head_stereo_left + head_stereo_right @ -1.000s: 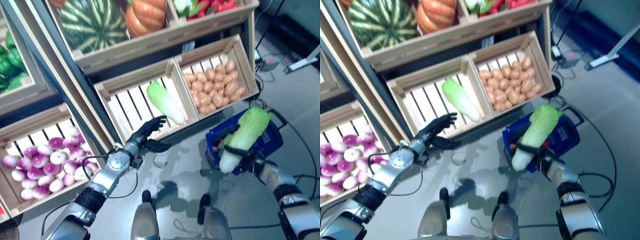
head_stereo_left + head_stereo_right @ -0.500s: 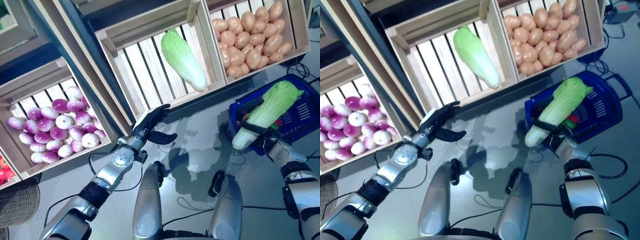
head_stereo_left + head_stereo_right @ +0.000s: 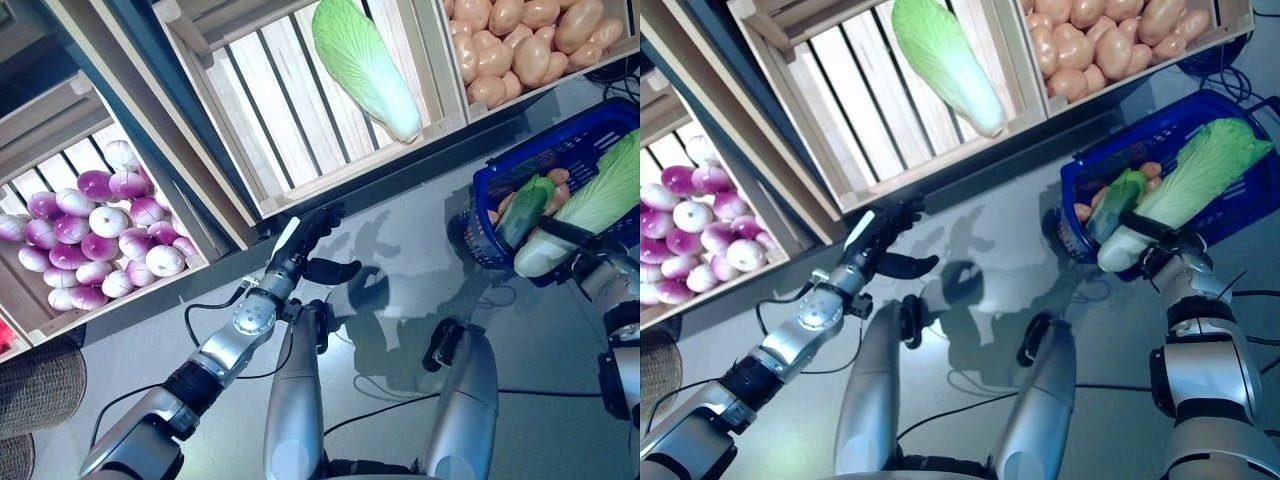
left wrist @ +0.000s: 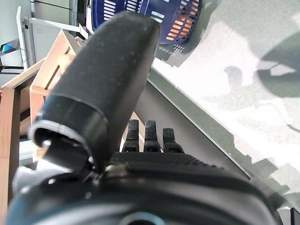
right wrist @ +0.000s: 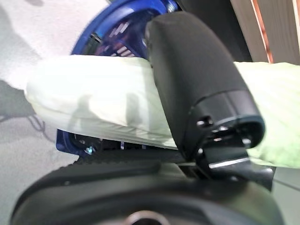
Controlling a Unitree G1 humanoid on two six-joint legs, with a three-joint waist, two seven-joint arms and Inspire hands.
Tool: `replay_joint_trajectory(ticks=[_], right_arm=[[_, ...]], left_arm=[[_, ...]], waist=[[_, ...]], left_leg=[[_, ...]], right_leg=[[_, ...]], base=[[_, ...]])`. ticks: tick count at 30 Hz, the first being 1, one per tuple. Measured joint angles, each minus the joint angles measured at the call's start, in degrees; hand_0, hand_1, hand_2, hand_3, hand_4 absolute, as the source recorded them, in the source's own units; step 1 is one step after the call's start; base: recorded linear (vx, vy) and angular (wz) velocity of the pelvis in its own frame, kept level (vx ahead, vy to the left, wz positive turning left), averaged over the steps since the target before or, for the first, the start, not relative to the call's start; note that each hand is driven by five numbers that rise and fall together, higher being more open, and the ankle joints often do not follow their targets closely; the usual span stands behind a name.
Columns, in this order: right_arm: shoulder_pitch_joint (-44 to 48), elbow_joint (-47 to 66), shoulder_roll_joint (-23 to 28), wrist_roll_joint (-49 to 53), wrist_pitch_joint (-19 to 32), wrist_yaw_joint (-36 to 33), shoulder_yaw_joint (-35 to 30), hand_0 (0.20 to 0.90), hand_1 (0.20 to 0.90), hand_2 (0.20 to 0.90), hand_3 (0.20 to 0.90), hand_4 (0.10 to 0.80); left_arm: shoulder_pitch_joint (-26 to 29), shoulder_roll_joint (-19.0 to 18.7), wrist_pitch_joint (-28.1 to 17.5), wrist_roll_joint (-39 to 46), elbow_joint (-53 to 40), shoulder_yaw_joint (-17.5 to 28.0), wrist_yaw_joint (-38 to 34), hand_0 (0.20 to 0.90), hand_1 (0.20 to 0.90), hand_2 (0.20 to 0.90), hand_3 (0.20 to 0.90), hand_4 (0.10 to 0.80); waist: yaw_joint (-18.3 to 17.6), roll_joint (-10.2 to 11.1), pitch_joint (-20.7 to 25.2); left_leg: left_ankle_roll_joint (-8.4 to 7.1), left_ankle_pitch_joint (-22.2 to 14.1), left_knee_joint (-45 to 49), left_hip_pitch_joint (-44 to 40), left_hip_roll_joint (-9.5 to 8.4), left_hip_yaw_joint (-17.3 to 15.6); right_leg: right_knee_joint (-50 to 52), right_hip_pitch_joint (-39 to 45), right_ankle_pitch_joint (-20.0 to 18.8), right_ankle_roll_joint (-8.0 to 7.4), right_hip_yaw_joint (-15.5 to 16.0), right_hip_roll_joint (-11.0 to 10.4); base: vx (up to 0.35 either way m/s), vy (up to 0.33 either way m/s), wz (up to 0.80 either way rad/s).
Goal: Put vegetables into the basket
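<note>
Right hand [image 3: 1165, 262] grips the cabbage [image 3: 1185, 185] over the basket [image 3: 1140, 140]; lower it fully inside before letting go. Left hand [image 3: 872, 240] hangs open.

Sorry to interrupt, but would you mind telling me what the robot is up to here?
It is loading vegetables into a blue basket on the floor. The right hand grips a napa cabbage around its pale stem end, holding it over the basket's near rim; a cucumber and some orange items already lie inside. The left hand is open and empty in front of the wooden crate that holds another cabbage. Neighbouring crates hold potatoes and purple onions.
</note>
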State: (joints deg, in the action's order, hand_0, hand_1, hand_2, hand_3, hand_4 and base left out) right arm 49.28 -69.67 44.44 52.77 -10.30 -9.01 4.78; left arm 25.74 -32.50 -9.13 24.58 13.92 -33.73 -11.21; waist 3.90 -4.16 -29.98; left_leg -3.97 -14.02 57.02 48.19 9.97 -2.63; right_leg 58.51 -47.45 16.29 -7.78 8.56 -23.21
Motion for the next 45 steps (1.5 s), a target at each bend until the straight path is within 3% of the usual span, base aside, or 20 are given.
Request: replay_joint_trajectory(ticks=[20,24,27,29,31,32,35,36,39,41,45], right_arm=[[0.34,-0.98,2.29,1.85,-0.55,0.33,-2.23,0.9,0.9,0.9,0.9,0.8],[0.15,-1.57,2.32,1.77,-0.55,0.35,-2.28,0.9,0.9,0.9,0.9,0.8],[-0.39,-1.57,2.43,1.68,-0.48,0.4,-2.31,0.9,0.9,0.9,0.9,0.8],[-0.59,-1.42,2.45,1.39,0.01,0.48,-2.27,0.9,0.9,0.9,0.9,0.8],[-0.71,-0.64,2.47,-1.11,0.84,0.71,-1.85,0.9,0.9,0.9,0.9,0.8],[-1.39,0.32,2.53,-3.13,1.13,1.44,-1.4,0.9,0.9,0.9,0.9,0.8],[-1.57,0.33,2.69,-5.47,1.22,3.04,1.19,0.9,0.9,0.9,0.9,0.8],[-1.77,0.33,2.69,-5.49,1.22,3.36,1.26,0.9,0.9,0.9,0.9,0.8],[-3.39,0.33,2.25,-7.33,1.32,5.86,3.46,0.9,0.9,0.9,0.9,0.8],[-4.29,0.24,1.95,-7.35,1.32,6.7,3.62,0.9,0.9,0.9,0.9,0.8],[-6.18,-1.35,2.01,-7.41,1.32,6.73,4.56,0.9,0.9,0.9,0.9,0.8]], left_arm=[[0.02,-1.28,-0.66,-0.36,-2.1,0.1,-1.0,0.9,0.9,0.9,0.9,0.8],[0.06,-2.44,-0.69,-6.16,-2.11,0.13,-4.13,0.9,0.9,0.9,0.9,0.8],[1.81,-5.77,-0.62,-14.59,-2.11,0.36,-7.74,0.9,0.9,0.9,0.9,0.8],[5.06,-10.1,0.34,-24.69,-2.11,0.45,-11.08,0.9,0.9,0.9,0.9,0.8],[10.61,-16.17,2.5,-33.02,-1.74,0.07,-12.85,0.9,0.9,0.9,0.9,0.8],[15.51,-19.11,3.46,-36.87,0.4,-2.23,-14.08,0.9,0.9,0.9,0.9,0.8],[25.2,-22.53,5.34,-44.21,4.93,-6.14,-17.09,0.9,0.9,0.9,0.9,0.8],[26.78,-22.55,5.54,-45.51,5.66,-6.78,-17.79,0.9,0.9,0.9,0.9,0.8],[35.87,-22.51,6.18,-49.8,11.33,-15.3,-22.43,0.9,0.9,0.9,0.9,0.8],[36.16,-22.02,6.09,-50.88,13.04,-15.9,-24.14,0.9,0.9,0.9,0.9,0.8],[38.03,-20.27,6.08,-52.17,20.09,-21.39,-24.2,0.9,0.9,0.9,0.9,0.8]], waist=[[0.12,0.06,-0.01],[0.05,0.11,-0.04],[-0.14,0.21,-0.01],[-0.5,0.24,0.0],[-1.43,0.39,-0.02],[-1.73,0.51,0.01],[-3.03,0.6,0.0],[-3.21,0.61,0.0],[-4.6,0.96,0.01],[-5.59,1.18,0.02],[-7.95,1.3,0.01]], left_leg=[[0.12,-0.52,-1.03,-4.01,0.95,-0.19],[-0.05,-0.61,-2.33,-6.14,1.3,-0.63],[-0.1,-0.6,-3.75,-8.62,1.68,-0.77],[-0.24,-0.69,-4.17,-9.61,2.05,-0.87],[-0.36,-0.71,-4.12,-9.65,2.25,-0.96],[-0.35,-0.71,-4.23,-9.78,2.47,-1.39],[-0.28,-0.87,-4.22,-9.86,3.0,-2.11],[-0.27,-0.92,-4.24,-9.93,3.08,-2.33],[-0.32,-1.67,-3.53,-9.8,4.15,-3.83],[-0.34,-1.97,-3.51,-9.81,4.42,-4.49],[-0.67,-2.3,-3.69,-9.78,5.23,-4.81]], right_leg=[[-1.81,4.32,-0.06,-0.1,0.28,0.81],[-3.15,6.33,-0.1,-0.14,0.88,1.18],[-4.75,9.09,-0.15,-0.21,1.35,1.51],[-5.28,10.03,-0.16,-0.22,1.35,1.92],[-5.47,10.04,-0.23,-0.35,1.12,2.08],[-5.51,10.01,-0.31,-0.44,0.97,2.3],[-6.21,9.81,-0.85,-0.52,0.62,2.55],[-6.4,9.66,-0.99,-0.6,0.35,2.78],[-6.56,8.48,-1.34,-0.75,-1.07,3.45],[-6.69,7.85,-1.43,-0.85,-1.7,3.77],[-7.02,7.31,-1.74,-1.03,-2.15,4.71]], base=[[0.007,-0.002,-0.01],[0.055,0.003,-0.05],[0.064,0.016,-0.02],[0.048,0.044,-0.05],[0.031,0.065,-0.04],[0.012,0.05,-0.08],[-0.018,0.068,-0.12],[-0.033,0.069,-0.21],[-0.014,0.061,-0.24],[-0.018,0.036,-0.19],[0.017,0.041,-0.15]])
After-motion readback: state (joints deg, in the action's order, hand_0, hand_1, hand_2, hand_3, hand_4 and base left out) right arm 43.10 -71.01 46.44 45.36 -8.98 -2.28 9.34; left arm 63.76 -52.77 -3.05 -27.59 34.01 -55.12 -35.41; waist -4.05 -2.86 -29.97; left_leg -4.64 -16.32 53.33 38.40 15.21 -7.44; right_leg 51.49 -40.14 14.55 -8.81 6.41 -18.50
